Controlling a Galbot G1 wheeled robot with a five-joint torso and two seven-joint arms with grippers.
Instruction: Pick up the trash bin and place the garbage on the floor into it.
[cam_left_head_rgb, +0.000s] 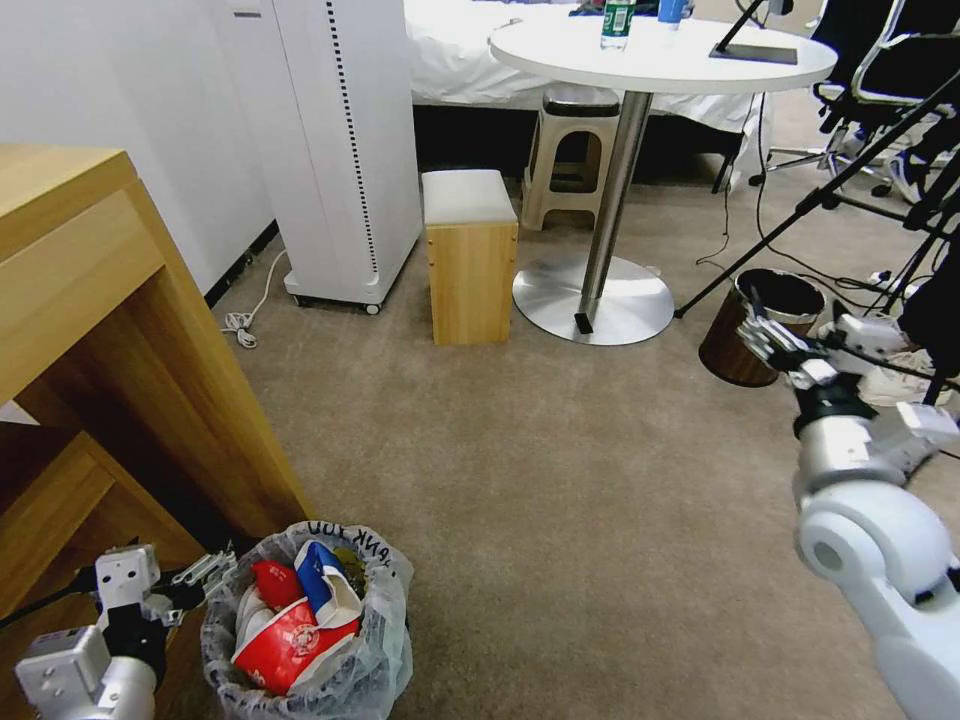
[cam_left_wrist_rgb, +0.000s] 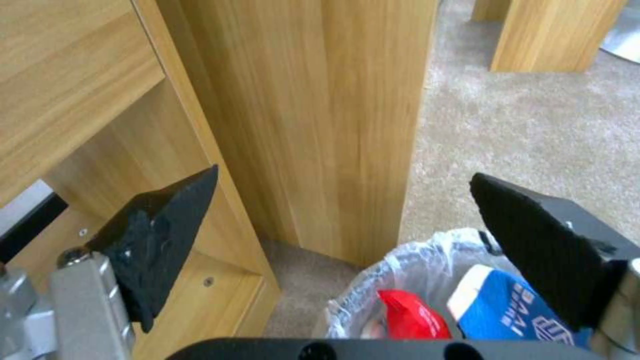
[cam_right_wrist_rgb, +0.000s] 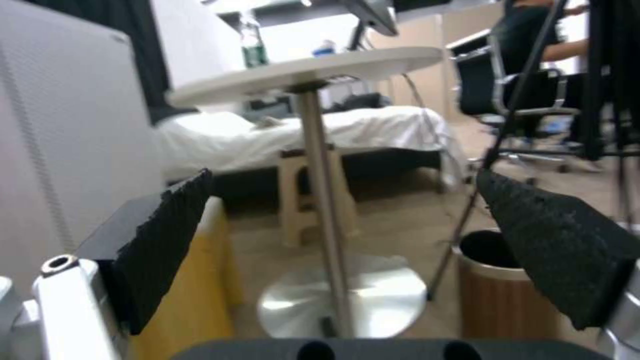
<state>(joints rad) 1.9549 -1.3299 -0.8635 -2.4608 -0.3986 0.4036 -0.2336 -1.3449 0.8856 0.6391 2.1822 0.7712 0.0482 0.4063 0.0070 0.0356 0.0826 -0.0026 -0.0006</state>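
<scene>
Holding nothing

Trash bin upright on floor, bag-lined, holding red and blue-white cups.

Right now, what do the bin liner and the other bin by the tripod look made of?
The trash bin liner looks like thin translucent plastic film: crinkled, glossy, contents showing through. The brown bin looks wood-grain, possibly veneer or print, with a shiny metal-looking rim.
</scene>
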